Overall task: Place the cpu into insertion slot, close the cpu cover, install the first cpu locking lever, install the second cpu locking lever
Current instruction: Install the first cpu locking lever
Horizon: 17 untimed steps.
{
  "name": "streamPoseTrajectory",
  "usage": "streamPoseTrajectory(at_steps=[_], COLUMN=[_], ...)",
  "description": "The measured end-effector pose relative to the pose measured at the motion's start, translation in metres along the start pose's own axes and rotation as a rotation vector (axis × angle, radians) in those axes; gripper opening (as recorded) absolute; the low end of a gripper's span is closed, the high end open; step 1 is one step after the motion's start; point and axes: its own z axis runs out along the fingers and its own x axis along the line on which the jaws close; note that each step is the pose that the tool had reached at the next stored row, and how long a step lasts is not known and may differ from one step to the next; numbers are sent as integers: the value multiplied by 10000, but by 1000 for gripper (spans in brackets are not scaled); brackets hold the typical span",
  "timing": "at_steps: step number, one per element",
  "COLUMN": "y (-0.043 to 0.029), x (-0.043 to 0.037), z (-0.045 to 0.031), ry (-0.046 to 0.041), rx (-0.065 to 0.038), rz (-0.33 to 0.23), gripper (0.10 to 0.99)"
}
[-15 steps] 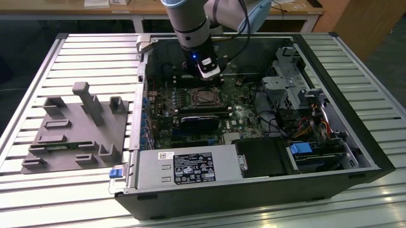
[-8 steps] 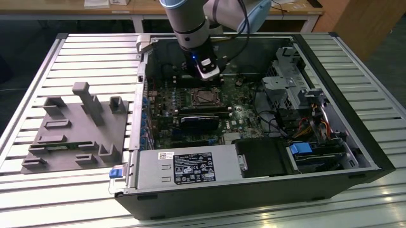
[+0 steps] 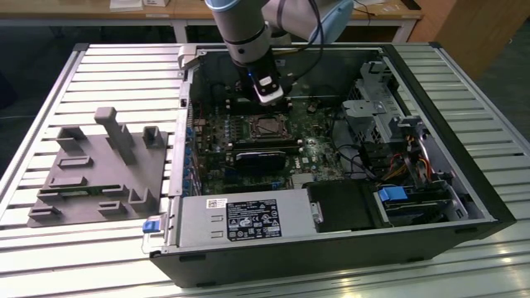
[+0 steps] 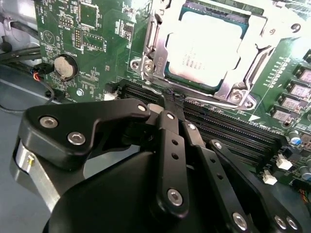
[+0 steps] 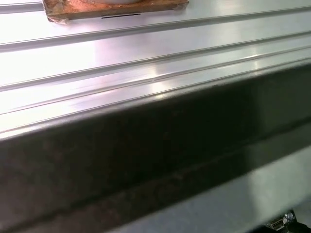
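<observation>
One grey moulded fixture tray (image 3: 99,171), left of frame on the slatted aluminium surface (image 3: 124,65). One open black computer case (image 3: 348,248), centre. Pale silver square cpu (image 4: 204,46) already seated in the silver-rimmed insertion slot (image 4: 146,65), thin metal cpu cover (image 4: 245,82) framing it. Black tool (image 4: 176,104) clenched, tips just beside the socket edge, likely working a lever.

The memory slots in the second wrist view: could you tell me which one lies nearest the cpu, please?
The topmost long black memory slot, running directly beside the silvery cpu cover that frames the cpu. The other slots lie parallel, farther off, toward the claw.
</observation>
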Motion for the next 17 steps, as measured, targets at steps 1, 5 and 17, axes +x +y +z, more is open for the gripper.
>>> streamPoseTrajectory(at_steps=[1, 5, 17], y=[7, 10, 2], x=[4, 6, -13], z=[2, 6, 19], ry=[-1, -41, -94], rx=[1, 19, 22], rz=[3, -6, -10], gripper=[102, 102, 102])
